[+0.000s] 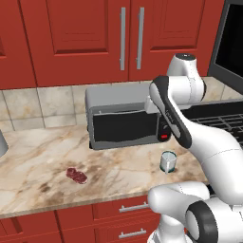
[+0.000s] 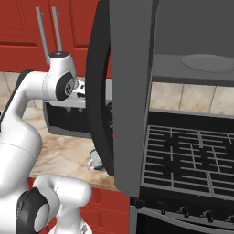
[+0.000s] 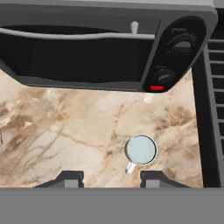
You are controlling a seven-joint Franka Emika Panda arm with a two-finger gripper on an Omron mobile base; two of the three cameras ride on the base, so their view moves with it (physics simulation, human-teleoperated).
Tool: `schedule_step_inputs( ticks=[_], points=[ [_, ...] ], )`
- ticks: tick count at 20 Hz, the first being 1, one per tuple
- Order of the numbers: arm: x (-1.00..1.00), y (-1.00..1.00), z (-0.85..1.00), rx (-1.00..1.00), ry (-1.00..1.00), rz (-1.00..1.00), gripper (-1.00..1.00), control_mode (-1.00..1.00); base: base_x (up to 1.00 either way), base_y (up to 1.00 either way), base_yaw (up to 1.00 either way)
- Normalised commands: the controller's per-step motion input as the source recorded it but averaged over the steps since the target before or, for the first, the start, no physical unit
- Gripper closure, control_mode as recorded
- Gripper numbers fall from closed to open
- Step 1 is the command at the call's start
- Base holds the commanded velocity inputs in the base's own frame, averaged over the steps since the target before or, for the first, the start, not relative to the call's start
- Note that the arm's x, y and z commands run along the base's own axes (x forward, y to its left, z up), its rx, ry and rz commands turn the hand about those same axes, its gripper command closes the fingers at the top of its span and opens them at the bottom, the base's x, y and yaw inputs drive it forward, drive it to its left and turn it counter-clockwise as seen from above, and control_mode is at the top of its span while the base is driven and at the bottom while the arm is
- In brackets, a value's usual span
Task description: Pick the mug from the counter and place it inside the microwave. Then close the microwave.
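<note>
The mug (image 3: 141, 150), white with a teal lower part, stands upright on the marbled counter (image 3: 65, 127) in front of the toaster oven's right end. It also shows as the mug (image 1: 167, 161) and, half hidden by the open door, as the mug (image 2: 94, 160). My gripper (image 3: 111, 178) hangs high above the counter and looks straight down. It is open with nothing between its fingers. The mug lies just beyond the right fingertip (image 3: 153, 177), its handle turned toward the hand. The microwave (image 2: 196, 41) is mounted above the stove, its door (image 2: 128, 91) swung wide open.
A grey toaster oven (image 1: 123, 116) with knobs stands against the backsplash behind the mug. The black grated stove (image 2: 192, 160) borders the counter on the right. A piece of raw meat (image 1: 77, 175) lies on the counter to the left. Red cabinets (image 1: 95, 33) hang above.
</note>
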Motion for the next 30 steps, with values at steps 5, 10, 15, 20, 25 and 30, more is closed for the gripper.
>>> schedule_step_inputs(
  ticks=[5,10,15,20,25,30],
  points=[
    [0.0,0.01,-0.1,0.0,0.03,-0.01,-1.0,-1.0,0.0,0.0,0.0],
    [-0.08,0.08,-0.24,0.0,0.06,-0.06,-1.0,-1.0,0.0,0.0,0.0],
    [-0.26,0.0,-0.4,0.0,0.11,-0.19,-1.0,-1.0,0.0,0.0,0.0],
    [-0.5,-0.11,-0.4,0.0,0.14,-0.28,-1.0,-1.0,0.0,0.0,0.0],
    [-0.19,-0.27,-0.23,0.0,0.27,-0.31,-1.0,-1.0,0.0,0.0,0.0],
    [0.07,-0.51,-0.04,0.0,0.25,-0.05,-1.0,-1.0,0.0,0.0,0.0]
  ],
)
